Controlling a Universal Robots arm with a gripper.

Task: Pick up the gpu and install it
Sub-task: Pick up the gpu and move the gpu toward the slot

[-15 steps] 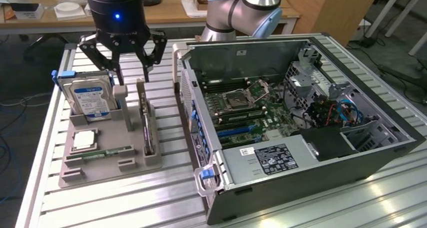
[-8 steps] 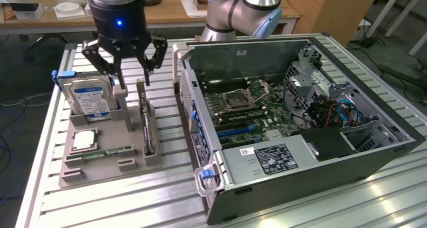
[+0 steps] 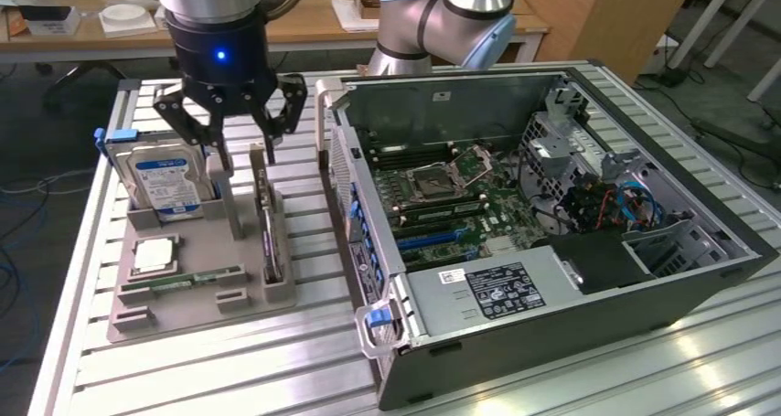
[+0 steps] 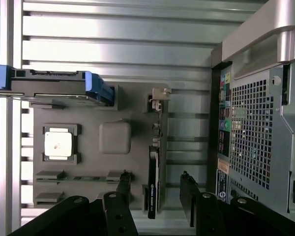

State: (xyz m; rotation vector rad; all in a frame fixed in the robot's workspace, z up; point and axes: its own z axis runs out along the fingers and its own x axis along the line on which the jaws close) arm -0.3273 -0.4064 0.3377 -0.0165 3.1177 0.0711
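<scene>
The gpu point(image 3: 267, 233) stands on its long edge in a slot of the grey holder tray point(image 3: 196, 306), to the exterior view's left of the open computer case point(image 3: 550, 215). In the wrist view the gpu point(image 4: 153, 187) appears edge-on, a thin dark card whose silver bracket point(image 4: 159, 97) is at one end. My gripper point(image 3: 245, 157) hovers over the card's middle, open, its fingers point(image 3: 215, 151) apart and holding nothing. In the wrist view the gripper point(image 4: 155, 189) straddles the card, with one of its black fingers point(image 4: 123, 186) on each side, not touching it.
A hard drive with a blue label point(image 3: 168, 183) stands upright in the tray beside the card. A processor point(image 3: 155, 254) lies flat and a narrow memory stick point(image 3: 196, 277) stands on its long edge nearer the front. The case wall point(image 4: 255, 123) rises close by. The table point(image 3: 244, 379) is slatted aluminium.
</scene>
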